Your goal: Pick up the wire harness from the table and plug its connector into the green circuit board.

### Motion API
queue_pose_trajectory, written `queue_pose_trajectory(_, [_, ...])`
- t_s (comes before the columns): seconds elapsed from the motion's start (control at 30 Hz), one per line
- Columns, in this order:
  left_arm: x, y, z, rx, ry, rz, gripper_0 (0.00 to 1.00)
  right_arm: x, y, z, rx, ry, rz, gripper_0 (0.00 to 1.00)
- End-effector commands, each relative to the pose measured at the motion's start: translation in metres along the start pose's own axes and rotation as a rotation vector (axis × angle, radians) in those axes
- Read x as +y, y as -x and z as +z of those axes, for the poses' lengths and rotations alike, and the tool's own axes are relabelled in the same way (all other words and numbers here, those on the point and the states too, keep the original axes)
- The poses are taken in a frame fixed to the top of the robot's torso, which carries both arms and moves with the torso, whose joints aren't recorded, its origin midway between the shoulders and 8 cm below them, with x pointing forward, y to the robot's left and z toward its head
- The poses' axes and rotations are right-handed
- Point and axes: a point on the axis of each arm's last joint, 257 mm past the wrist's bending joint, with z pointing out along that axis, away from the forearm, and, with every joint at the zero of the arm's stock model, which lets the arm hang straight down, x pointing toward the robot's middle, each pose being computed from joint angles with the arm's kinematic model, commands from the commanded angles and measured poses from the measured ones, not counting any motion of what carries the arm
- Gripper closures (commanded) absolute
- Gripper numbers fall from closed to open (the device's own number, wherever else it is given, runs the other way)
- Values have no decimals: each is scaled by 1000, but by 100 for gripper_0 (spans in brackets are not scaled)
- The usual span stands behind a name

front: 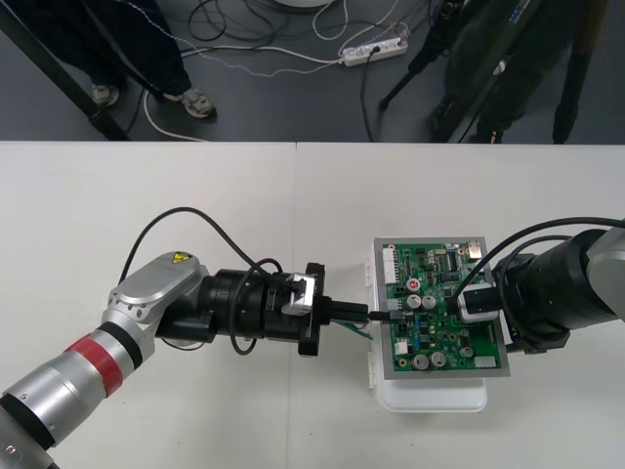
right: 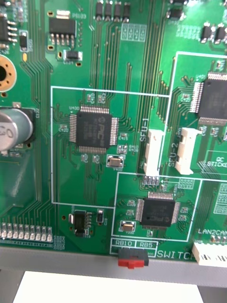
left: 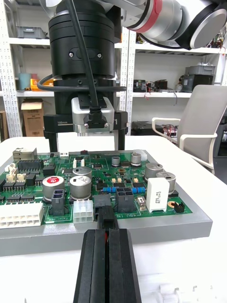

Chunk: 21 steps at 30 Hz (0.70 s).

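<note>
The green circuit board [front: 439, 313] sits on its white base [front: 430, 396] right of the table's centre. My left gripper [front: 371, 315] reaches the board's left edge. In the left wrist view the left gripper [left: 107, 232] is shut on the harness, with a red wire between its fingers. The black plug [left: 105, 210] juts from the fingertips onto the board [left: 94, 175], between a white connector [left: 82, 210] and a black one [left: 124, 199]; I cannot tell whether it is seated. Thin wires [front: 363, 332] hang below the fingers. My right gripper [front: 483, 308] is down at the table just beyond the board's right edge, and its fingers [left: 120, 137] stand apart.
The right wrist view looks straight down on the board [right: 94, 71], with its chips, two white connectors and a red switch [right: 130, 262] at the grey rim. Tall capacitors [left: 80, 184] and a white block [left: 157, 194] stand near the plug. Bare table [front: 195, 195] lies left of and behind the board.
</note>
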Motion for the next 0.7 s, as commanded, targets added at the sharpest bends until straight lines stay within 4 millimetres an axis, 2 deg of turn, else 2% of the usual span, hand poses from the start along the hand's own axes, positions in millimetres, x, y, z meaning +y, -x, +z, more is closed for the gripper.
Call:
queue_pose_trajectory(0.03, [21, 36, 33, -68, 19, 166, 100, -6, 19, -8, -37, -11, 9, 0])
queue_pose_trajectory(0.7, [32, 41, 49, -72, 54, 173, 100, -7, 20, -8, -39, -12, 7, 0])
